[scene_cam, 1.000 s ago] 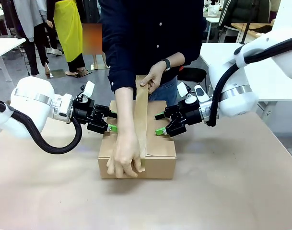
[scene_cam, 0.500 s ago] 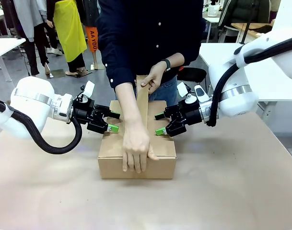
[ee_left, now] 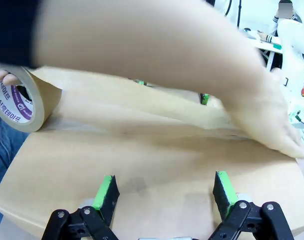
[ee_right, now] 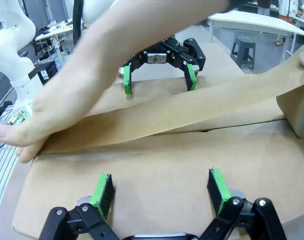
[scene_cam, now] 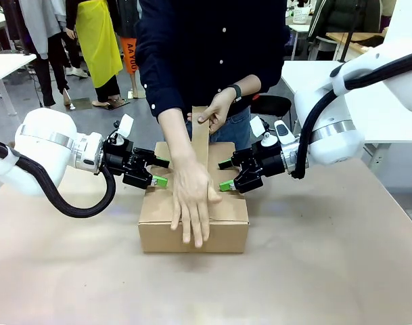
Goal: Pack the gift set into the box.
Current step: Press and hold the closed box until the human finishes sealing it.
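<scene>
Currently the cardboard carton (scene_cam: 193,217) sits on the table (scene_cam: 314,271) with its flaps folded shut, so the gift set is judged to be inside it, hidden from every camera. The left gripper (scene_cam: 156,172) rests on the carton's top at its left edge and the right gripper (scene_cam: 224,175) on the top at its right edge; both have their jaws spread, green pads pressing down on the flaps and pinching nothing. The person's hand (scene_cam: 192,200) lies flat along the centre seam of the carton, fingers reaching over its near edge. Compared with one second ago, this hand has moved from gripping the carton's near face to smoothing the brown tape strip (ee_right: 191,112) along the top. The other hand (scene_cam: 216,112) holds the tape roll (ee_left: 19,97) raised beyond the carton's far edge, the strip not yet cut. Judgement: packing is complete and sealing is in progress; both grippers should hold the flaps down until the tape is pressed on.
</scene>
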Controlling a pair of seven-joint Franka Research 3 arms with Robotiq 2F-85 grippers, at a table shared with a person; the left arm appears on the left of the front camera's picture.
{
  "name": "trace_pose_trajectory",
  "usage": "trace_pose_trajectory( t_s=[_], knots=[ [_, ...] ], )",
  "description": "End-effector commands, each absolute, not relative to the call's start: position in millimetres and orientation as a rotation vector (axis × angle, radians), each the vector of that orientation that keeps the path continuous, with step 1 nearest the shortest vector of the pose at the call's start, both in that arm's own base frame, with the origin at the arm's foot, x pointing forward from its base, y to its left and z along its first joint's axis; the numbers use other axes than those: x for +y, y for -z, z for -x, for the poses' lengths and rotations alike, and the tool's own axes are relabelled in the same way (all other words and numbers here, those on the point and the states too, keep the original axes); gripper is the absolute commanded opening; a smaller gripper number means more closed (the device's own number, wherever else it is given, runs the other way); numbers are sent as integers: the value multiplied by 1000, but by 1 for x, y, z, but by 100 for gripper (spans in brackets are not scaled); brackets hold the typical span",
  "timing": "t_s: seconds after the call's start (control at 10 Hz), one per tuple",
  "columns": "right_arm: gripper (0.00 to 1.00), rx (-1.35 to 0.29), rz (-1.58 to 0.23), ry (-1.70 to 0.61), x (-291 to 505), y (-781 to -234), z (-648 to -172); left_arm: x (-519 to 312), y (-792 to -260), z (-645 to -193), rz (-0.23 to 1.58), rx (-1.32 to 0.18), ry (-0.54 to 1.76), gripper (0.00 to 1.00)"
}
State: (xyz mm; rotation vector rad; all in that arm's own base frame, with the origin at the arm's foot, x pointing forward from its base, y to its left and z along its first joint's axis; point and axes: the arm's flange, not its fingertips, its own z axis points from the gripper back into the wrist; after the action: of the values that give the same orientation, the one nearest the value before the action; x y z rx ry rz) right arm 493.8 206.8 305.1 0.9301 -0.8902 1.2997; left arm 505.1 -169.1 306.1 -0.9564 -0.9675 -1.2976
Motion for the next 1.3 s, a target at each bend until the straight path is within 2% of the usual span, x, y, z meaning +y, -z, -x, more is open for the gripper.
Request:
trace_pose_trajectory(
  t_s=[0.0, 1.2],
  knots=[
    [100, -897, -921, -1311, 206, -304, -493, -169, -303, -502, 953, -974, 1313, 100],
    [100, -897, -921, -1311, 206, -304, -493, -169, -303, -502, 953, -974, 1313, 100]
  ],
)
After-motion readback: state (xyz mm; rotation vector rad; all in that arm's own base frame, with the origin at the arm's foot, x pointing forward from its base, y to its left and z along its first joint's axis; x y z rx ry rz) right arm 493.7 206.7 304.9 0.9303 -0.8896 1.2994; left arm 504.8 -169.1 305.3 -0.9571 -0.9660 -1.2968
